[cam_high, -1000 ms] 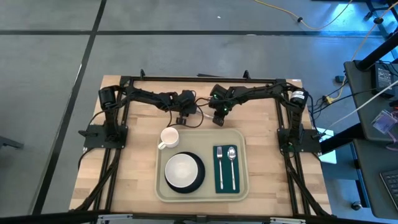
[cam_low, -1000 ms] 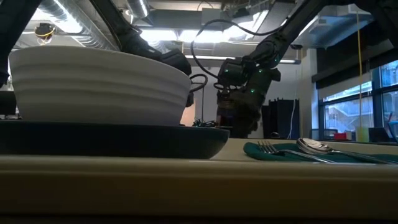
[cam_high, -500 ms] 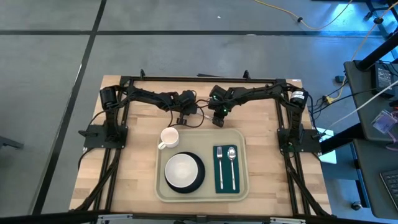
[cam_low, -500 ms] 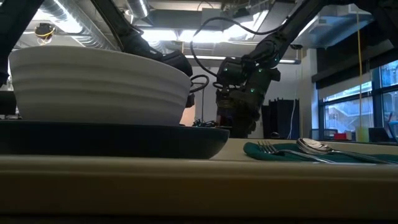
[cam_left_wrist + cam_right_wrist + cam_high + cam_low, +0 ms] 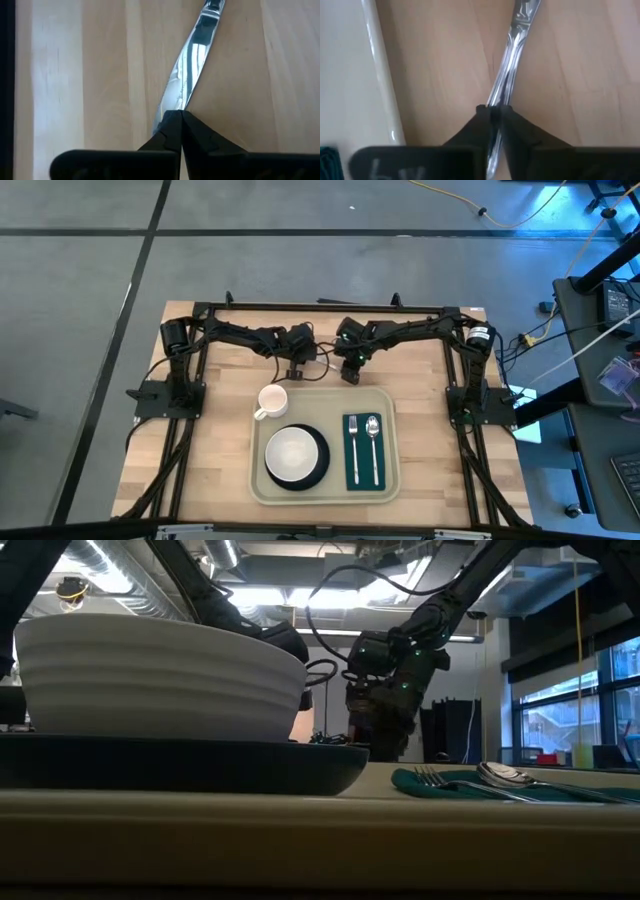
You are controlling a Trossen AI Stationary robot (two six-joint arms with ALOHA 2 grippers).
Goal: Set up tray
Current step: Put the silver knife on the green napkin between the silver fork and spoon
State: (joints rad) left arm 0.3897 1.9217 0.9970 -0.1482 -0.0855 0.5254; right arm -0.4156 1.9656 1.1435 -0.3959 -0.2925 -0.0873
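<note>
both grippers pinch one knife (image 5: 192,65) above the table behind the tray (image 5: 390,480): the left gripper (image 5: 175,122) is clamped on the blade, and the right gripper (image 5: 495,117) seems narrowly closed on the handle, though its grip looks loose. if the hand-off is mistimed the knife could twist or drop onto the wood. since a second ago the left has shut, the right begun easing.
</note>
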